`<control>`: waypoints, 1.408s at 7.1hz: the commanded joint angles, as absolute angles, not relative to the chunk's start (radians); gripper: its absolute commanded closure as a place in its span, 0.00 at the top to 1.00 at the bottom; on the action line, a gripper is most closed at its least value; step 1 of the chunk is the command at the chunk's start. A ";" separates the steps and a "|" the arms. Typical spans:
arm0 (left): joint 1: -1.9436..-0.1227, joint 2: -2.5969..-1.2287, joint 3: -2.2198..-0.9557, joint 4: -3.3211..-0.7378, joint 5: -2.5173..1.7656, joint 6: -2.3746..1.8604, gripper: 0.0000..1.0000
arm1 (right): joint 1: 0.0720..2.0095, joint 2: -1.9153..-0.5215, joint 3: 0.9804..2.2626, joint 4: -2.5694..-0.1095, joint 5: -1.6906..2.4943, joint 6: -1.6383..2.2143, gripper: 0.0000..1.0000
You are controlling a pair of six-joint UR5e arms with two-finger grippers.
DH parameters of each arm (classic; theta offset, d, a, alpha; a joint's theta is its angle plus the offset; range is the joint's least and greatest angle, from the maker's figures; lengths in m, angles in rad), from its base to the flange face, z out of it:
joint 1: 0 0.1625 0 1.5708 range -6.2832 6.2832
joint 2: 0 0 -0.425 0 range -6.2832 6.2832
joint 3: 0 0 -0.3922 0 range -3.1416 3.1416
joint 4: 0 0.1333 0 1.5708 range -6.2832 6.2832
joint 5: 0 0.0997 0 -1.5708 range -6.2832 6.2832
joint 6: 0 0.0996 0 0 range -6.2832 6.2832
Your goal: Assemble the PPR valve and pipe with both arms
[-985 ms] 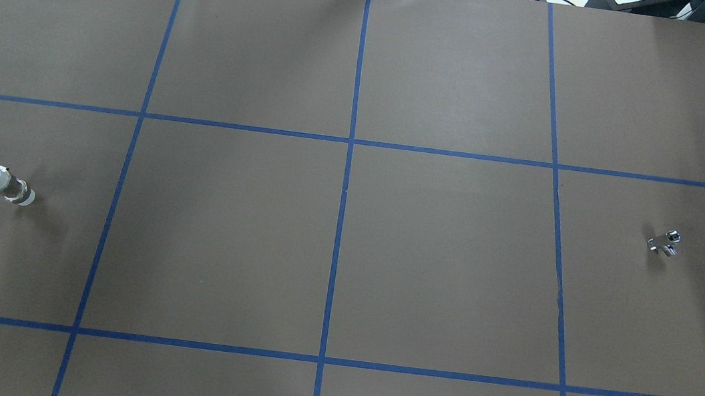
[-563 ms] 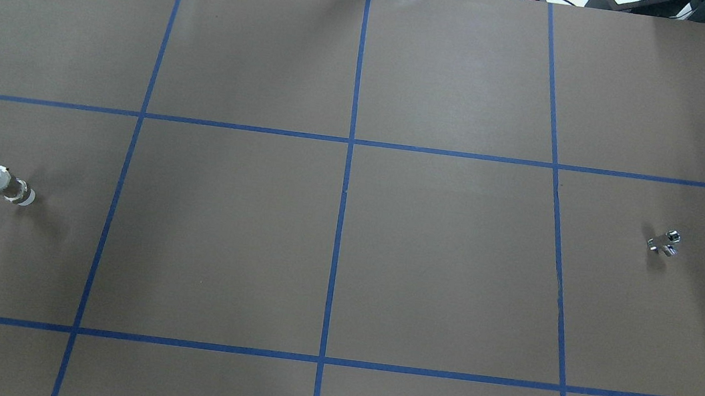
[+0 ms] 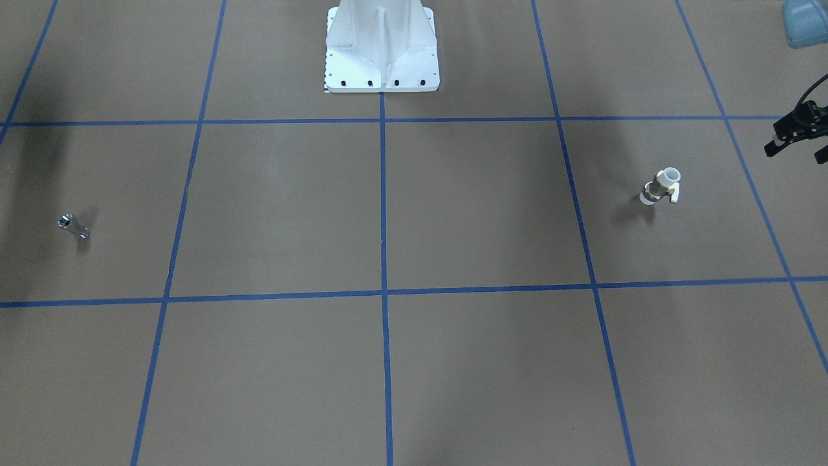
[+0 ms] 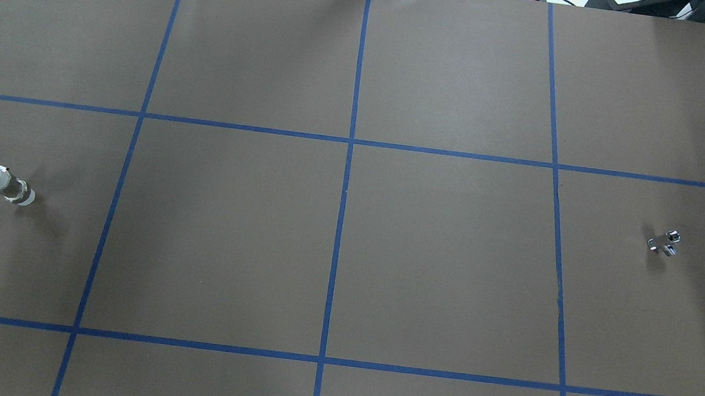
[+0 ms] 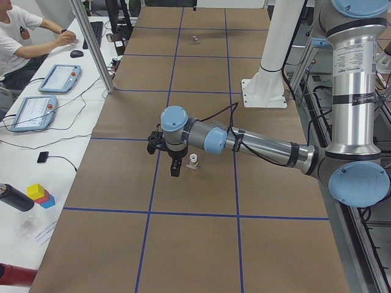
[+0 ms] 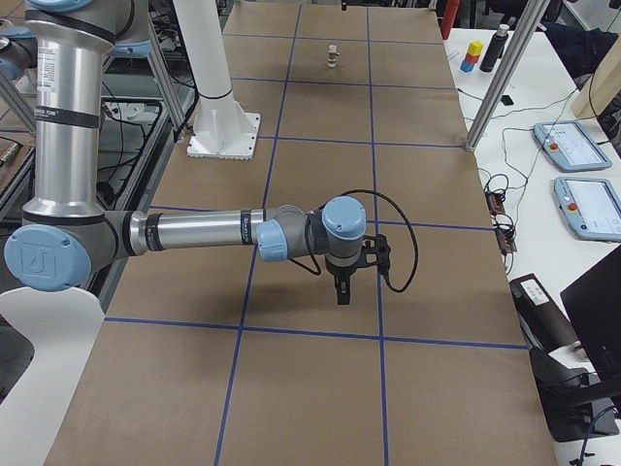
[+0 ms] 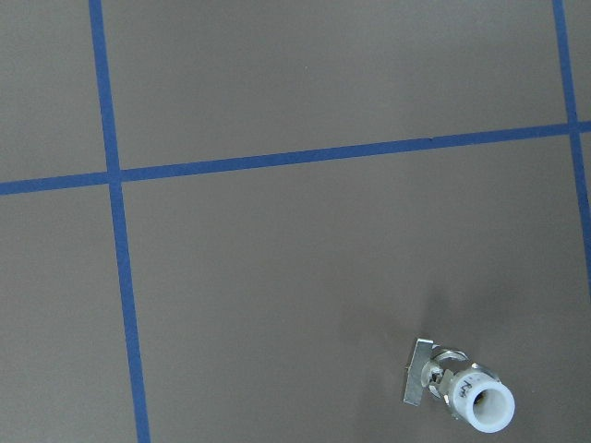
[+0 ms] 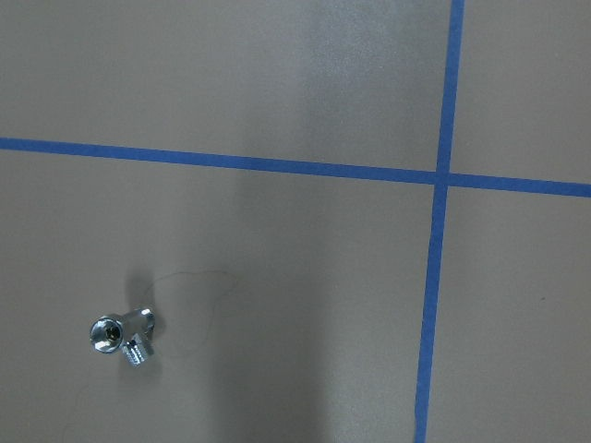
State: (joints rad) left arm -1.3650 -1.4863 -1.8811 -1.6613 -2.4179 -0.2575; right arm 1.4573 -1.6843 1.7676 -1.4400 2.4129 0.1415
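Observation:
The PPR valve point(image 4: 6, 184), white with a metal band, stands on the brown table at the left; it also shows in the front view point(image 3: 660, 186) and low in the left wrist view point(image 7: 462, 388). The pipe point(image 4: 664, 242), a small chrome stub, lies at the right; it shows in the right wrist view point(image 8: 122, 336). My left gripper point(image 3: 794, 154) hangs above the table beside the valve point(image 5: 193, 161), apart from it, fingers spread and empty. My right gripper point(image 6: 340, 291) points down over the table; the pipe is in sight of its wrist camera, but I cannot tell whether the gripper is open.
The white bolted pedestal point(image 3: 381, 52) stands at the robot's edge, middle. Blue tape lines point(image 4: 340, 223) grid the brown mat. Desks with tablets point(image 5: 58, 78) and a seated person point(image 5: 18, 30) lie beyond the far edge.

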 commanded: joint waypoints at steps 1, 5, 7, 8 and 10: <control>-1.288 -1.493 -1.878 -1.762 -2.402 -0.422 1.00 | 1.453 -1.684 1.772 -1.439 2.413 0.141 0.99; -1.037 -1.503 -1.876 -1.867 -2.215 -0.641 0.99 | 1.431 -1.686 1.767 -1.440 2.410 0.152 0.99; -0.996 -1.506 -1.870 -1.867 -2.204 -0.646 0.99 | 1.425 -1.686 1.766 -1.440 2.407 0.153 0.99; -0.961 -1.506 -1.864 -1.867 -2.201 -0.673 0.98 | 1.425 -1.686 1.766 -1.440 2.407 0.153 0.99; -0.951 -1.509 -1.859 -1.867 -2.203 -0.676 0.94 | 1.419 -1.686 1.764 -1.440 2.405 0.155 0.99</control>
